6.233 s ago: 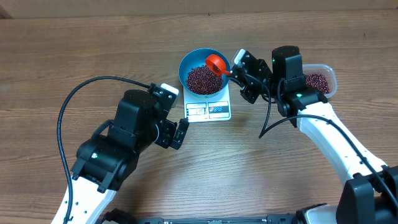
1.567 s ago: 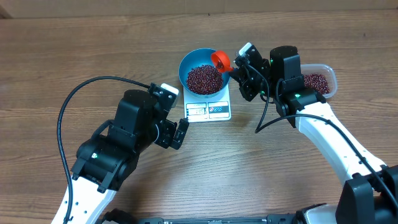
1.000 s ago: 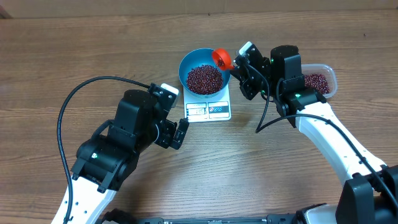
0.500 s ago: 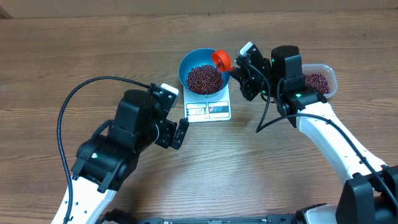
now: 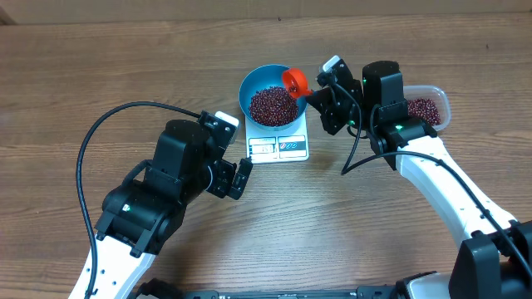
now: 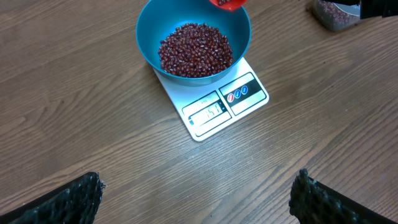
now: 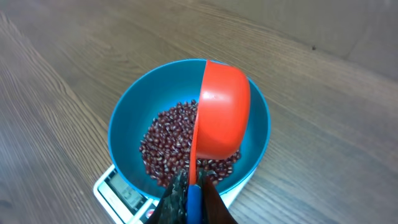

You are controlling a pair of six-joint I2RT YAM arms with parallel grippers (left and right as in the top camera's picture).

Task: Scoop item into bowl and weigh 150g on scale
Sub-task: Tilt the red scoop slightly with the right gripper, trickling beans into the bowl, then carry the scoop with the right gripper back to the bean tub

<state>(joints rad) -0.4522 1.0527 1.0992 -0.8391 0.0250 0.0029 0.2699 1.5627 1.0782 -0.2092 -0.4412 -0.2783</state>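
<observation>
— Where are the beans (image 5: 273,105)?
— Most lie heaped in the blue bowl (image 5: 247,86), which sits on the white scale (image 5: 279,148) at the far middle of the table (image 5: 374,232). A smaller lot sits in a clear container (image 5: 426,109) at the far right, behind the right arm.

— And the right gripper (image 7: 189,194)?
— Clamped tight on the handle of a red scoop (image 7: 221,113). The scoop is turned on its edge above the right part of the bowl, its hollow side facing the heap.

— The left gripper (image 5: 235,179)?
— Spread wide and holding nothing. It hangs above bare wood, near and to the left of the scale, well apart from the bowl.

— Can you read the scale?
— Its display strip faces the near side and shows digits, but they are too small to read.
</observation>
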